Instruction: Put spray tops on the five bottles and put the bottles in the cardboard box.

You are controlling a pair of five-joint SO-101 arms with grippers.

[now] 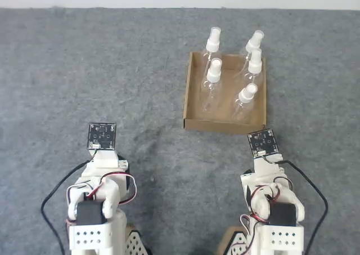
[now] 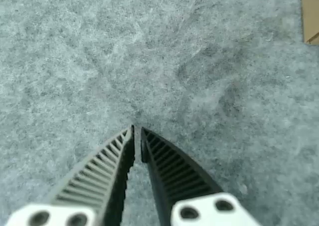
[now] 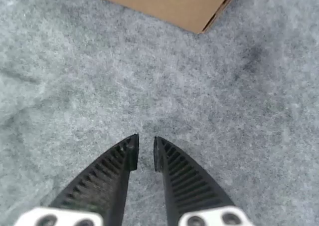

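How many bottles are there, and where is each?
5 bottles, all inside the cardboard box: two on its left, three on its right.

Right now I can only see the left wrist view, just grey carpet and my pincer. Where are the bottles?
Observer: All five bottles stand in the cardboard box, farther out on the table and nearer the right arm.
Operator: Do they have their squirty tops on?
Observer: Yes, every one wears a white spray top.
Operator: Is the other pincer holding anything?
Observer: No, the right pincer is empty, above the carpet just short of the box.
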